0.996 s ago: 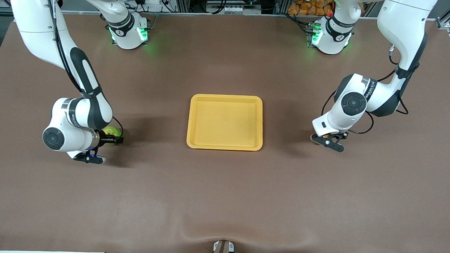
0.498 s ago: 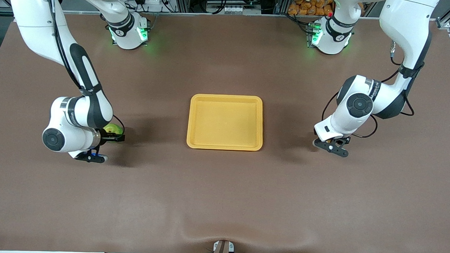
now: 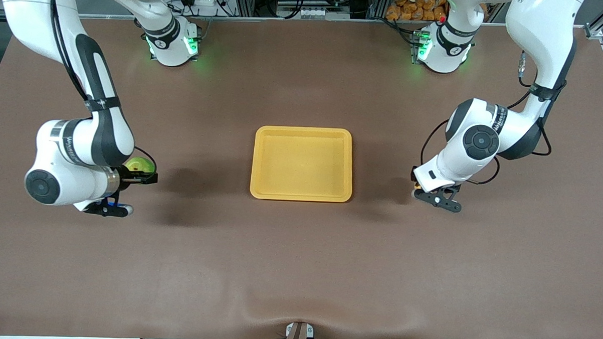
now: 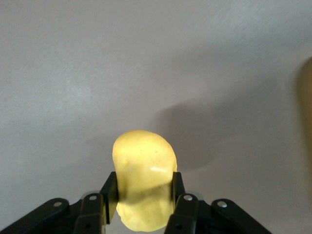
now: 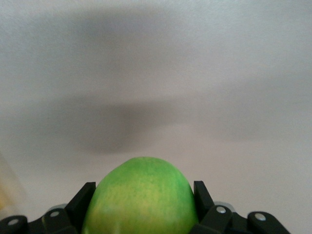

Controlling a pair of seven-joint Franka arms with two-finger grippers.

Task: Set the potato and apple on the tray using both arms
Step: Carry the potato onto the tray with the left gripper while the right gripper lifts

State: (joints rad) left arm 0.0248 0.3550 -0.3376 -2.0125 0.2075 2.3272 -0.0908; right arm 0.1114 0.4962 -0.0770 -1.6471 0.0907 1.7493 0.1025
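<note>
Tray (image 3: 301,163) on brown table (image 3: 298,264)

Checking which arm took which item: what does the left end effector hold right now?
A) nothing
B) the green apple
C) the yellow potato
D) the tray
C: the left wrist view shows the left end effector shut on the potato; the apple sits in the right end effector.

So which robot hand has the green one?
The right hand holds the round green apple, toward the right arm's end of the table. The left hand holds the lumpy yellow potato instead.
</note>
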